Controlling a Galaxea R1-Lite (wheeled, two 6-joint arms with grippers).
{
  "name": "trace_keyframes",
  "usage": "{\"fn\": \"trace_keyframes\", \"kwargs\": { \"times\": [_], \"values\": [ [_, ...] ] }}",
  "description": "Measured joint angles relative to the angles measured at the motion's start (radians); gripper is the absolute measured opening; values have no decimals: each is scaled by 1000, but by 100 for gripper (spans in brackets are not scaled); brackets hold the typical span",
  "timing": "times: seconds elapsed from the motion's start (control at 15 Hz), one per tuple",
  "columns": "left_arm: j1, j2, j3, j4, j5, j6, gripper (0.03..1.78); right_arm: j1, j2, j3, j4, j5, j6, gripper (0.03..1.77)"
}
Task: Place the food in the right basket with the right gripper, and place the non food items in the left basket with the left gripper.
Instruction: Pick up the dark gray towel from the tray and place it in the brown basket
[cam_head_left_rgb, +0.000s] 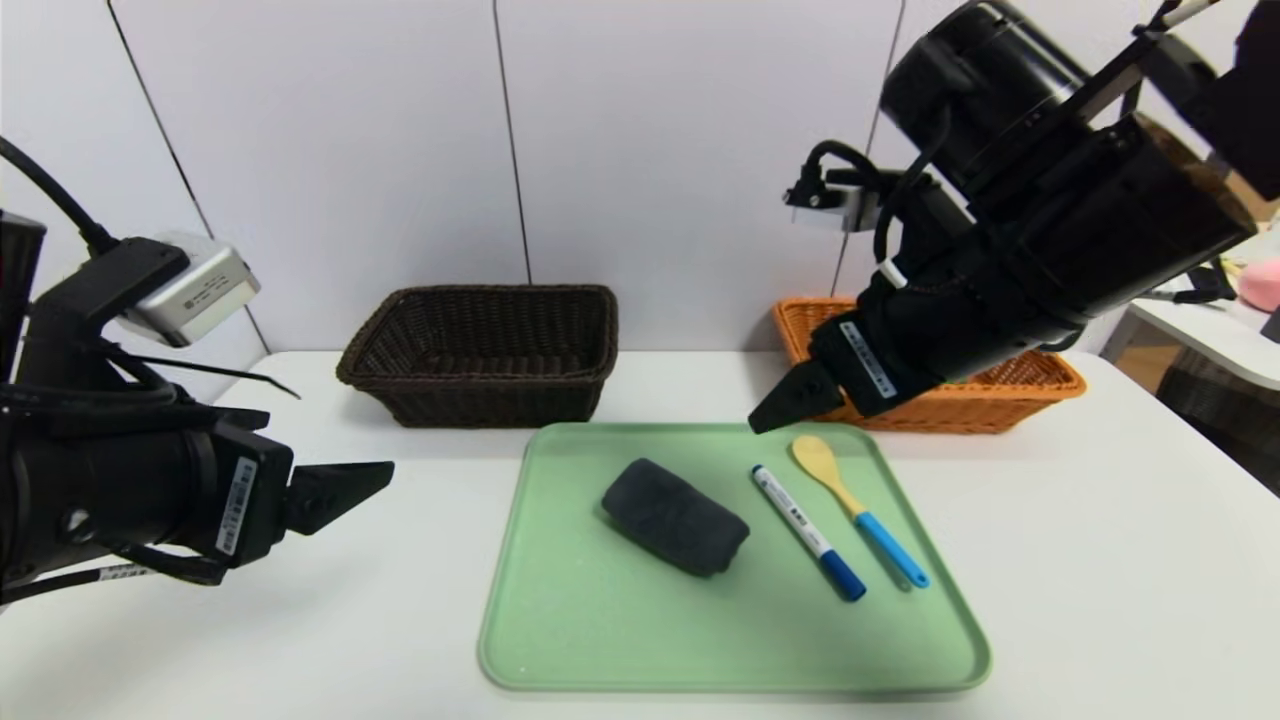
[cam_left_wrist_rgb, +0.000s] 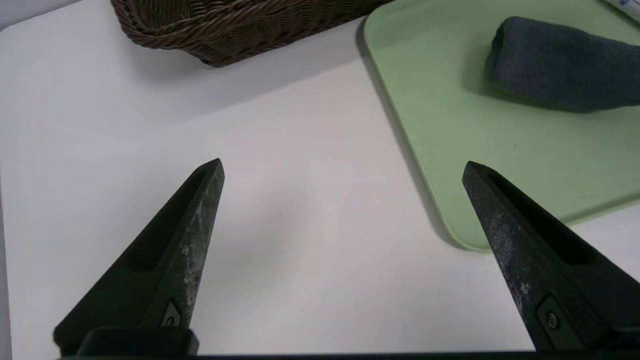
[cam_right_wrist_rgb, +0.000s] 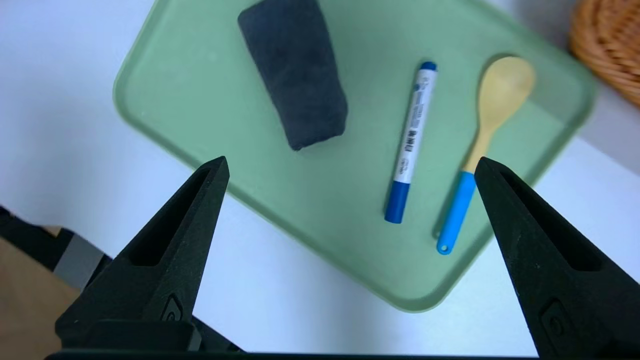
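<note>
Towel (cam_head_left_rgb: 676, 517), rolled and dark grey, lies aslant on the green tray (cam_head_left_rgb: 580, 640) in front of me, with the marker (cam_head_left_rgb: 808, 532) to its right, blue cap toward the near side. Just beyond the marker, the wooden spoon (cam_head_left_rgb: 860, 511) rests on the tray too, its pale bowl pointing to the back and its blue handle toward the front. Behind the tray at the left stands the dark brown basket (cam_head_left_rgb: 480, 400); at the back right is the orange-tan basket (cam_head_left_rgb: 960, 410), partly hidden by the right arm. A bit of green shows inside it, too covered for me to make out its shape. The right gripper (cam_right_wrist_rgb: 352, 159) hangs above the tray, fingers spread wide, holding nothing. Over the white table (cam_head_left_rgb: 400, 640), left of the tray, the left gripper (cam_left_wrist_rgb: 342, 160) hovers, its fingers also spread and empty.
</note>
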Motion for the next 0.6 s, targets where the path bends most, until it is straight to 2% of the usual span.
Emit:
{"fn": "trace_keyframes", "kwargs": {
  "times": [0.13,0.6],
  "values": [
    [0,-26,14,0,-45,31,169,3,52,-12,-3,37,-24,169],
    [1,-44,18,-2,-49,32,169,36,246,-27,-100,50,-30,169]
  ]
}}
